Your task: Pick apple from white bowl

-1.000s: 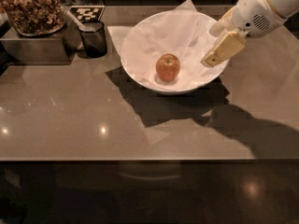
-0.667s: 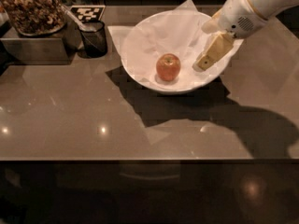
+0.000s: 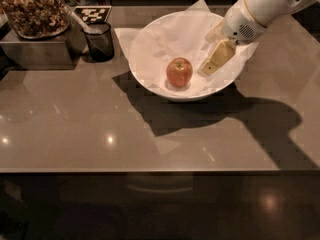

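Hanging inside the white bowl (image 3: 150, 86), jaws seemingly near the apple (image 3: 179, 72).

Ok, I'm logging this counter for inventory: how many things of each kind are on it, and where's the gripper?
apple: 1
white bowl: 1
dark cup: 1
snack container: 1
metal box: 1
checkered marker: 1
Total: 6
The gripper hovers over the bowl's right side, beside the apple.
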Controlling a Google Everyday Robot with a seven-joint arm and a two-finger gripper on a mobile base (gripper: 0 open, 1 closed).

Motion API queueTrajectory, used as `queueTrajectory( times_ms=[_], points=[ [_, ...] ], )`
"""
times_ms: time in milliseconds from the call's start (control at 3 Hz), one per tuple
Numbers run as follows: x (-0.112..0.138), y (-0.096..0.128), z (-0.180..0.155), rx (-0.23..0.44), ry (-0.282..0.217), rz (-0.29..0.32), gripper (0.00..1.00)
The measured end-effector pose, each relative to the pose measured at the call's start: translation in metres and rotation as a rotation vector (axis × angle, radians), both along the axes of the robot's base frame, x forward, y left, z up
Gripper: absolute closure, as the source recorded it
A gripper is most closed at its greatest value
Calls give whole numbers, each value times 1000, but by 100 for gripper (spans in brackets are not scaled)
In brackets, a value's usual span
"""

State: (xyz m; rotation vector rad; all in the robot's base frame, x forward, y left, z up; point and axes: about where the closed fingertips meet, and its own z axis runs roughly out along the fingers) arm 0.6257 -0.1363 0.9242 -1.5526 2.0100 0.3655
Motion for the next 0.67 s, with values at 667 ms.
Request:
queueTrajectory(
  times_ms=[667],
  points=[
    [14,29,-29,22,65,31,23]
  ],
)
